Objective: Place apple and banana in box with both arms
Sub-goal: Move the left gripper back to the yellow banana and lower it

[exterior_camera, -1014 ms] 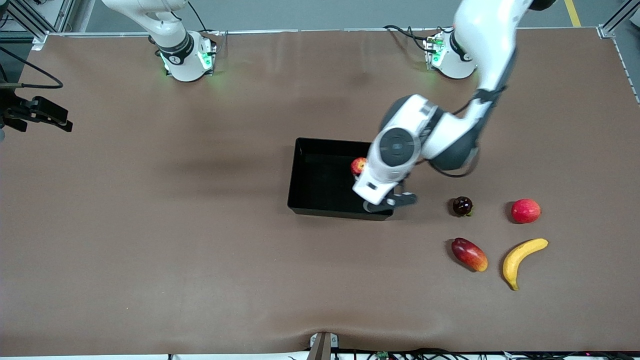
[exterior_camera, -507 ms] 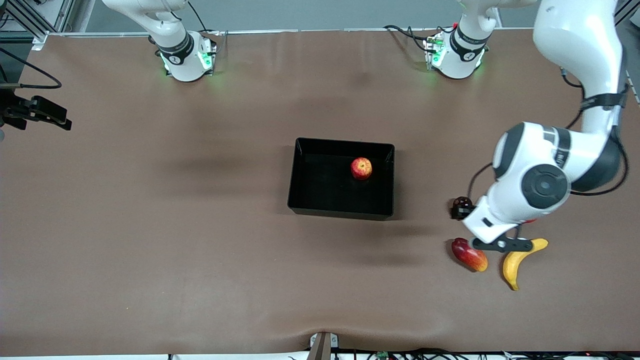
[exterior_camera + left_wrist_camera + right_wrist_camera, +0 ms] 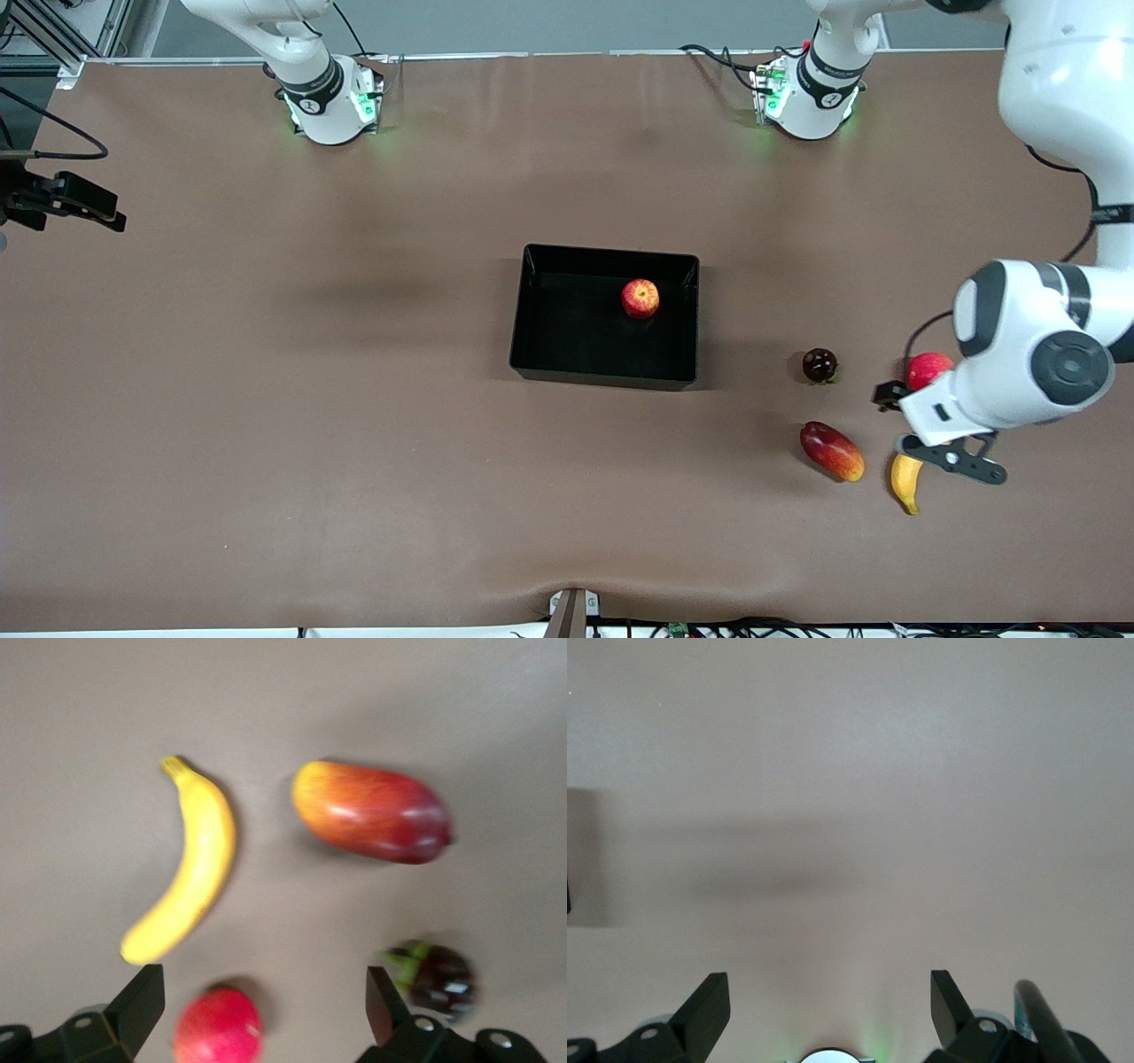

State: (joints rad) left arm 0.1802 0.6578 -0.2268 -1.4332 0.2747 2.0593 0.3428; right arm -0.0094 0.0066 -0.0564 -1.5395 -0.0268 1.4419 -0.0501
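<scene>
The apple (image 3: 640, 299) lies in the black box (image 3: 567, 341) at mid-table, near the wall toward the left arm's end. The yellow banana (image 3: 905, 483) lies toward the left arm's end, nearer the front camera than the box. My left gripper (image 3: 950, 457) hangs open over its upper part and hides that part. In the left wrist view the whole banana (image 3: 186, 873) shows, and the left gripper (image 3: 266, 992) holds nothing. My right gripper (image 3: 830, 992) is open and empty over bare table near its own base; that arm waits.
A plain red fruit (image 3: 928, 369) lies partly under the left arm and shows between the open left fingers (image 3: 142, 1001) in the wrist view. An oblong red-orange fruit (image 3: 831, 450) lies beside the banana. A dark round fruit (image 3: 819, 365) sits between it and the box.
The left arm swung away from the box, leaving the apple in it, and came over the fruits at its own end, now above the banana. The right arm stayed still.
</scene>
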